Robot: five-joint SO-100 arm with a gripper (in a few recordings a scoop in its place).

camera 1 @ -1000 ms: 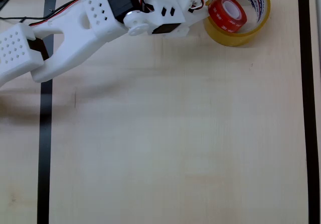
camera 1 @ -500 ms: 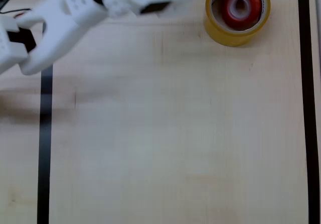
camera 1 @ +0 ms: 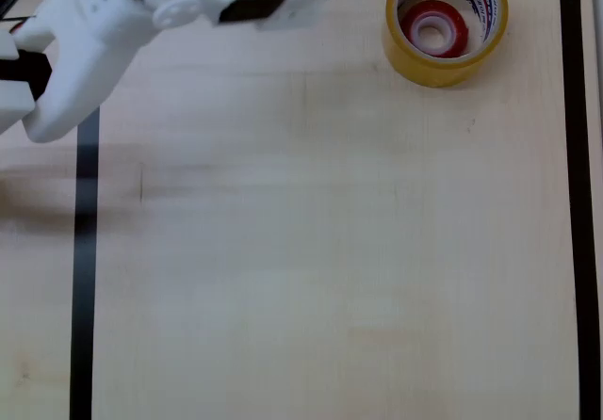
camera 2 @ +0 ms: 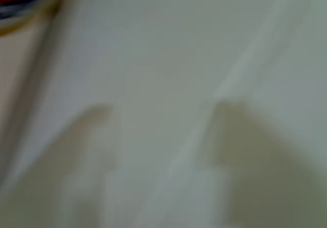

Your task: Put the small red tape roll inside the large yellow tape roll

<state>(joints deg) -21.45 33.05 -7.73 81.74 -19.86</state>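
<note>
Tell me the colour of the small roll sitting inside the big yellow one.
Red, with a white core; clearest in the overhead view.

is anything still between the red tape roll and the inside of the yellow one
Nothing visible. In the overhead view the small red tape roll already lies flat inside the large yellow tape roll, near the table's top right corner.

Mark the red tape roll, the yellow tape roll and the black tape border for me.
red tape roll (camera 1: pixel 453 17): overhead view, on its red top face, right of the white core.
yellow tape roll (camera 1: pixel 443 66): overhead view, on its outer yellow wall, near side.
black tape border (camera 1: pixel 83 298): overhead view, on the left strip.
</note>
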